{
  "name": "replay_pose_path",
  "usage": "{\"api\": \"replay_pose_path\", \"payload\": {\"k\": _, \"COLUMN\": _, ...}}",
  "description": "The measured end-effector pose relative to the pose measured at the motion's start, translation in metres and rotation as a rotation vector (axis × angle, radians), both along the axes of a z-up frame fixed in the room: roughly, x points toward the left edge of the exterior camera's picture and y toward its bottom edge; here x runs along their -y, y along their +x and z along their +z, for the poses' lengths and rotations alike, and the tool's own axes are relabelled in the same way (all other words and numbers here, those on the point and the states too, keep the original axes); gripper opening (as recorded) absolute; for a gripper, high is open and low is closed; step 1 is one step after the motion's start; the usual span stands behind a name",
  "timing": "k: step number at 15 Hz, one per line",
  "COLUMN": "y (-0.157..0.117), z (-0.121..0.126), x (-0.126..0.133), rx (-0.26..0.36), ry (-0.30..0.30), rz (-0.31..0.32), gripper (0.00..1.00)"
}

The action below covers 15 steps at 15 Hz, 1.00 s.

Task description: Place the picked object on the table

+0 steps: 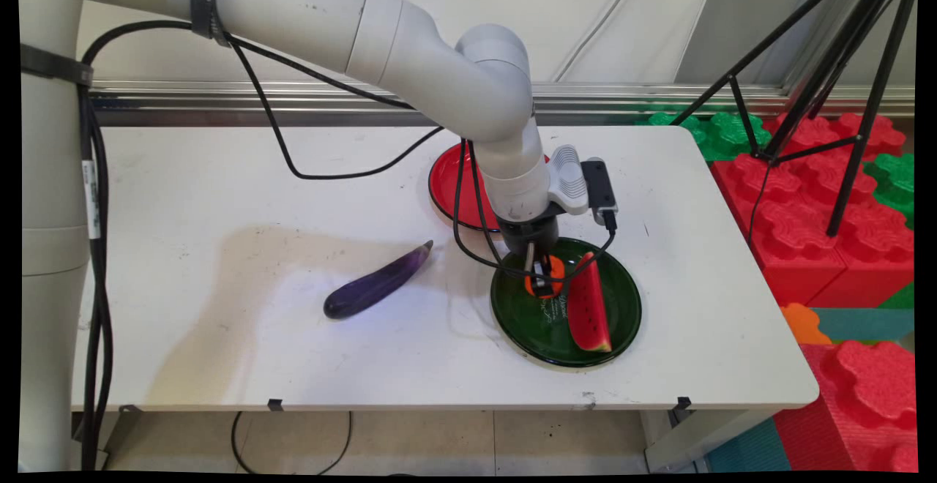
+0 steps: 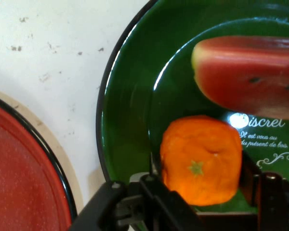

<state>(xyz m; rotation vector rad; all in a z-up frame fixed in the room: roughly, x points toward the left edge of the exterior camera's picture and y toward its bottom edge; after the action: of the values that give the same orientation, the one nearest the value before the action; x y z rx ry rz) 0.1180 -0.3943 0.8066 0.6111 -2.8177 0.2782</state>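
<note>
My gripper [image 1: 542, 278] is down on the green plate [image 1: 512, 318], with its fingers shut against both sides of an orange mandarin [image 1: 555, 269]. In the hand view the mandarin [image 2: 201, 159] sits between the two black fingers [image 2: 153, 180], its stem mark facing the camera, resting on the green plate [image 2: 130, 96]. A watermelon slice [image 1: 588, 307] lies on the same plate just right of the mandarin, and it shows above the fruit in the hand view [image 2: 250, 77].
An empty red plate [image 1: 448, 183] lies behind the green one, partly hidden by the arm; its rim [image 2: 24, 178] shows in the hand view. A purple eggplant [image 1: 377, 283] lies on the table to the left. A black tripod [image 1: 842, 80] and foam blocks [image 1: 805, 197] stand right of the table.
</note>
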Motion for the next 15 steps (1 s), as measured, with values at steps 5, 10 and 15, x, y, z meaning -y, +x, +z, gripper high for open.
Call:
{"api": "replay_pose_path", "payload": {"k": 5, "y": 0.008, "z": 0.011, "x": -0.001, "rx": -0.021, "ry": -0.014, "rz": 0.006, "gripper": 0.0}}
{"api": "replay_pose_path", "payload": {"k": 10, "y": 0.021, "z": 0.047, "x": -0.008, "rx": -0.073, "ry": -0.061, "rz": 0.028, "gripper": 0.0}}
{"api": "replay_pose_path", "payload": {"k": 15, "y": 0.043, "z": 0.112, "x": -0.019, "rx": -0.141, "ry": -0.143, "rz": 0.046, "gripper": 0.0}}
